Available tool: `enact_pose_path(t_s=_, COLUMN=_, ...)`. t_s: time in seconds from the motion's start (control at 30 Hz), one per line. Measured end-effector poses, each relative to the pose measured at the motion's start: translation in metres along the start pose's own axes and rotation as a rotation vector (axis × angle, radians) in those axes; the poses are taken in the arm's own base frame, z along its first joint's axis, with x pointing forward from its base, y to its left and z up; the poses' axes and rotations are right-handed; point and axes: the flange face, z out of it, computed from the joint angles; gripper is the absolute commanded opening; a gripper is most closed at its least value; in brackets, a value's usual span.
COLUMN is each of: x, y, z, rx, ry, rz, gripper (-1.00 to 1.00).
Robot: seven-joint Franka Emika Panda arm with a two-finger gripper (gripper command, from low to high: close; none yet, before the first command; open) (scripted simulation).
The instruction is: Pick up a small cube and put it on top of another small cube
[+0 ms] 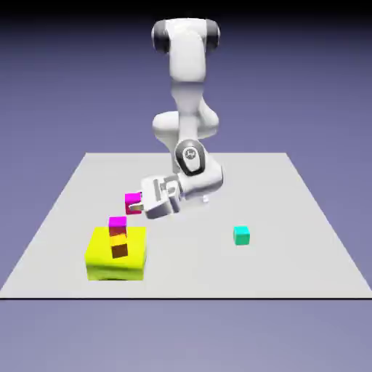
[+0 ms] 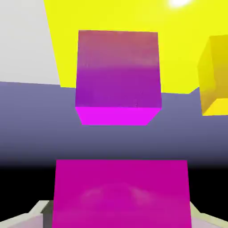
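Between the jaws: small magenta cube (image 2: 121,191), clamped by gripper (image 1: 135,208), held above table (image 1: 290,218). Ahead: second magenta cube (image 1: 117,221) beside an orange-brown cube (image 1: 118,244) on yellow block (image 1: 102,263). Advice: centre squarely overhead, lower gently, then release.

A rendered simulation scene, not a real room: a flat pale-grey bench (image 1: 305,240) floats before a plain blue-violet backdrop that fades to black at the top, with no walls, floor or furniture. A smooth white arm (image 1: 187,80) stands on it among untextured, evenly coloured blocks: a yellow block (image 1: 102,263), a teal cube (image 1: 241,235) and magenta cubes (image 1: 118,221).
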Motion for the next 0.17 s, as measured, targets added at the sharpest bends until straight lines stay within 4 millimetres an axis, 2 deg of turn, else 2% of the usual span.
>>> enact_pose_path(t_s=0.03, x=0.004, y=-0.004, z=0.014, rx=-0.002, ry=0.002, rz=-0.001, gripper=-1.00)
enact_pose_path(t_s=0.07, x=0.007, y=-0.007, z=0.024, rx=-0.005, ry=0.006, rz=-0.004, gripper=1.00)
enact_pose_path(t_s=0.13, x=0.008, y=-0.007, z=0.023, rx=-0.009, ry=0.010, rz=-0.005, gripper=1.00)
enact_pose_path(t_s=0.17, x=0.008, y=-0.002, z=0.002, rx=-0.023, ry=0.022, rz=-0.008, gripper=1.00)
